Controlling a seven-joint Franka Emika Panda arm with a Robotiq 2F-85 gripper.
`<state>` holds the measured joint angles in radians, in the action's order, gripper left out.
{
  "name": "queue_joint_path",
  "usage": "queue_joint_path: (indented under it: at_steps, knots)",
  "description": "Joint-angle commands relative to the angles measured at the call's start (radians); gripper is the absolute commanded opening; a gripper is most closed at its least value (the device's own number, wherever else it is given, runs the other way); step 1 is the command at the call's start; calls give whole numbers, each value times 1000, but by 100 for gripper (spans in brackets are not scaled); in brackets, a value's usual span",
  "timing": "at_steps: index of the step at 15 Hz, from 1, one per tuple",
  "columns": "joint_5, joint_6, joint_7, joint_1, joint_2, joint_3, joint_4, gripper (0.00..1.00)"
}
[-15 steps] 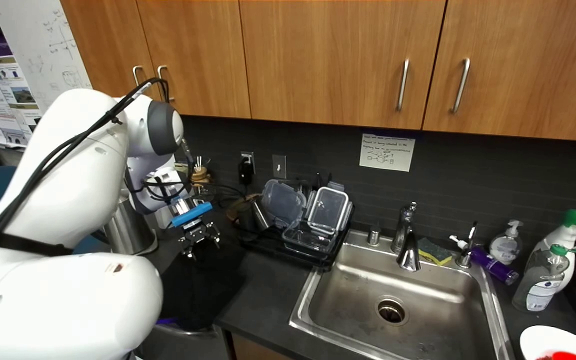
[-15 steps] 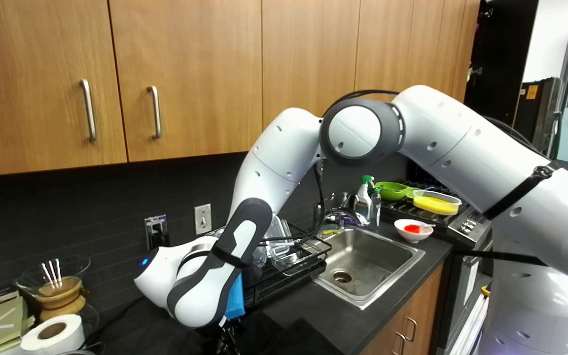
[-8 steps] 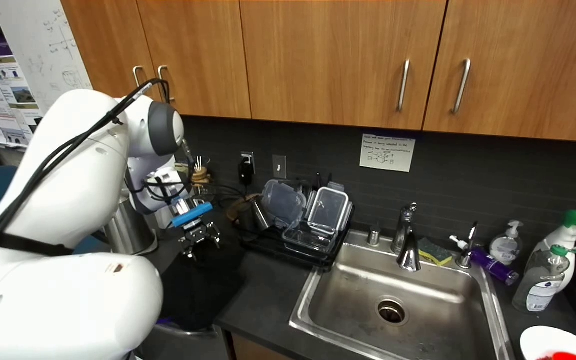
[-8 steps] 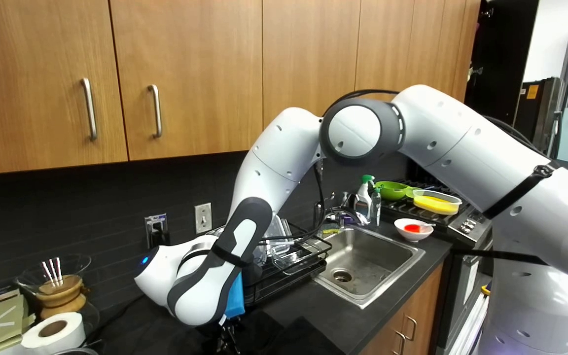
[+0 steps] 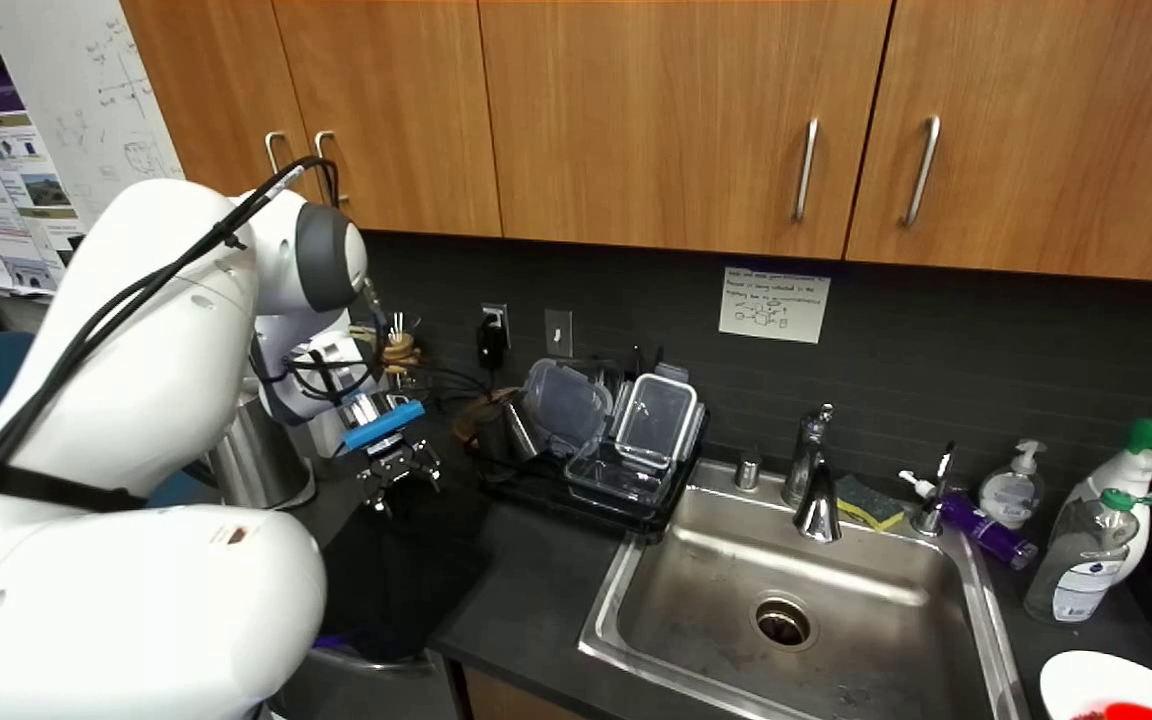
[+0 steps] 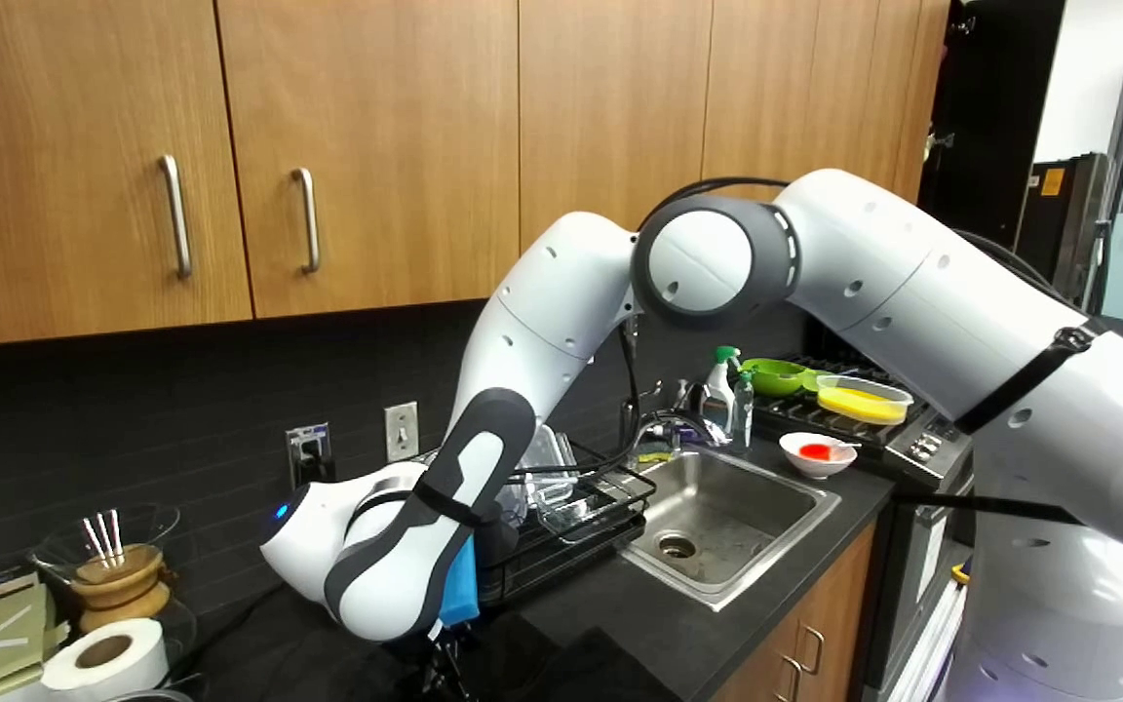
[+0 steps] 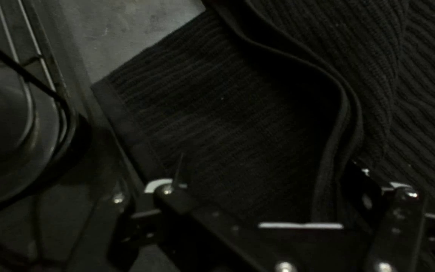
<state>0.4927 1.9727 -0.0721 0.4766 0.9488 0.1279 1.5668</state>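
Note:
My gripper [image 5: 409,497] hangs low over a black cloth [image 5: 406,575] on the dark counter. Its fingers are spread open, and nothing shows held between them. In the wrist view the gripper [image 7: 268,175] spans a folded edge of the black ribbed cloth [image 7: 217,109], near the right finger. Whether the fingertips touch the cloth cannot be told. The cloth also shows as a dark patch in an exterior view [image 6: 600,673], where the gripper [image 6: 449,678] is partly cut off below the blue block on the wrist.
A black dish rack [image 5: 641,520] with clear containers stands beside the cloth, left of the sink [image 5: 601,640]. A steel kettle [image 5: 258,460] stands behind the arm. A paper roll [image 6: 137,658] and a glass coffee maker [image 6: 123,585] stand near the wrist. Wall cabinets [image 6: 376,127] hang above.
The hand has shifted very slightly, a little up and to the left in an exterior view. The fingers stay open, and the cloth and other things look unmoved.

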Motion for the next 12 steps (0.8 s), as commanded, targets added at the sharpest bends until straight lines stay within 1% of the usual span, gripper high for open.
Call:
queue_joint_path:
  at_steps: [1, 6, 12]
  knots:
    - [24, 1, 64, 31, -61, -11, 40, 100]
    - [-6, 78, 202, 40, -106, -1, 139, 100]
    - [-22, 209, 375, 54, -137, -2, 277, 100]
